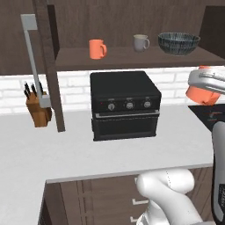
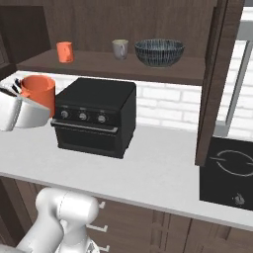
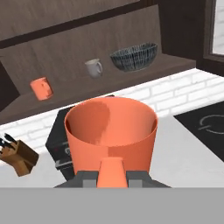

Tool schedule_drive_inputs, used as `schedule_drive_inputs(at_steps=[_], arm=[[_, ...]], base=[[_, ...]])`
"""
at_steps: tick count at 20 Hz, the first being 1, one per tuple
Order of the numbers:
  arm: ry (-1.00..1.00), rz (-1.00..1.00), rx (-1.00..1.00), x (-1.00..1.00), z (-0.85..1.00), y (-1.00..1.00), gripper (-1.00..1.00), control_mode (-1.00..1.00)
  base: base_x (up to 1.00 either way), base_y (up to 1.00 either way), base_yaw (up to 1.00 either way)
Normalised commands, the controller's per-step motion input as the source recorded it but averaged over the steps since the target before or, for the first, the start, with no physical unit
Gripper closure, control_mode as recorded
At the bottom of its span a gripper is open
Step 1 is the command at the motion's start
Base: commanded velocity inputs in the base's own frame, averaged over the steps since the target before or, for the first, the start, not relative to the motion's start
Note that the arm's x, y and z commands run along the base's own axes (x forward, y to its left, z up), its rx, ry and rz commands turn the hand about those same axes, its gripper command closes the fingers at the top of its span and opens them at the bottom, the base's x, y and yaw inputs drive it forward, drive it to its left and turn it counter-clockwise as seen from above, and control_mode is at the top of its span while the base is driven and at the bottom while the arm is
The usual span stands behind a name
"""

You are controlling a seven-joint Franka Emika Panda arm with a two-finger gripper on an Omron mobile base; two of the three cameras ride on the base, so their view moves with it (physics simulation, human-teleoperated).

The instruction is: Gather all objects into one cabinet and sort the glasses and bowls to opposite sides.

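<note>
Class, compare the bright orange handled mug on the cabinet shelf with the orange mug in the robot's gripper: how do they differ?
The orange mug on the shelf stands on the wooden cabinet shelf; the orange mug in the gripper hangs above the white counter. The shelf mug stands free; the other is clamped at its handle. Both are orange, upright and empty.

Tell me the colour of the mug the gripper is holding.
Bright orange: the held mug shows best in the hand view.

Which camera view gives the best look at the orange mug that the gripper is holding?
The hand view: the held orange mug is close, with its open mouth and handle plain. The right base view shows its rim and side above the gripper; the left base view shows only its lower body.
</note>
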Motion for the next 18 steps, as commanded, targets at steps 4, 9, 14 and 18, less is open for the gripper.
schedule_drive_inputs(at_steps=[4,9,14,18], arm=[[-0.06,0.0,0.0,0.0,0.62,0.02,1.0,-1.0],[-0.04,0.0,0.0,0.02,0.67,0.14,1.0,-1.0],[0.0,0.02,-0.04,0.48,0.04,0.06,1.0,-1.0],[0.0,0.05,-0.05,0.47,-0.08,0.09,1.0,-1.0]], base=[[0.0,0.0,0.0],[0.0,0.0,0.0],[0.0,0.0,0.0],[0.0,0.0,0.0]])
